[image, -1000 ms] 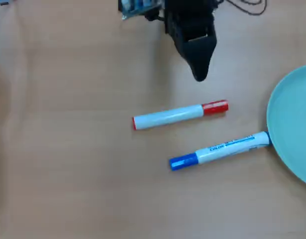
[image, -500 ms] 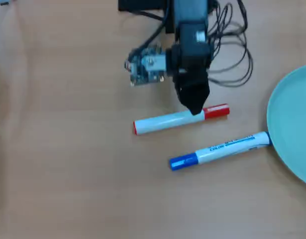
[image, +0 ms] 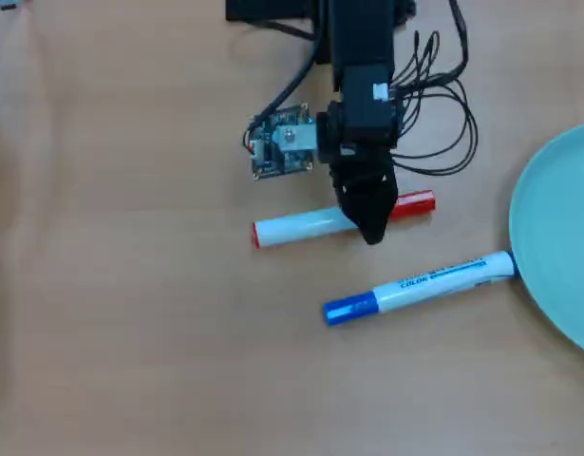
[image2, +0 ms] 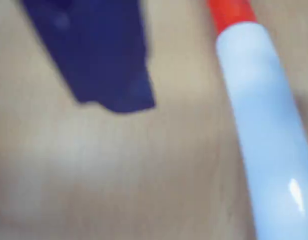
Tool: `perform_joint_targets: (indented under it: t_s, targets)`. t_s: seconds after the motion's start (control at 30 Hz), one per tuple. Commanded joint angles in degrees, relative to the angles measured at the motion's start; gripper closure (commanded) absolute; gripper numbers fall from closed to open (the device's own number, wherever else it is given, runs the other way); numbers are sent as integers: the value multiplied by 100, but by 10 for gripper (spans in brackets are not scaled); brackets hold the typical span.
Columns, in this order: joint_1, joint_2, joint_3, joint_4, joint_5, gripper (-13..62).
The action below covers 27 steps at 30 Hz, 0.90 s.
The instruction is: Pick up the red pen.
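Lying flat: red pen [image: 301,227] on wooden table [image: 130,313], mid-scene in overhead view.
Long axis: near horizontal; banded end left, red cap right, slightly raised.
Gripper [image: 372,228]: black, over pen beside cap; jaw opening not discernible.
Blue marker [image: 420,284]: below, cap left.
Plate [image: 557,237]: far right, nothing inside.

Claw [image: 372,228] is further down the overhead view than 1 s ago: then its tip hung above the red pen [image: 301,226] with bare worktop between, half a second ago it reached the pen's upper edge, now it overlaps the barrel beside the red cap. More arm, wiring and the circuit board [image: 284,144] are in view. Pen sits practically where it was 1 s ago, left end no higher.
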Motion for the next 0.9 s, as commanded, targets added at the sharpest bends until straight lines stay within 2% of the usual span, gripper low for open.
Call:
perform_joint_targets:
  t_s: [0.0,0.23,0.43,0.87]
  targets:
    - [26,53,-211,-202,-18,-63]
    - [149,18,-141,-475,26,-60]
    - [202,-211,-88,-817,809,-55]
    - [316,-360,483,-1767,782,-54]
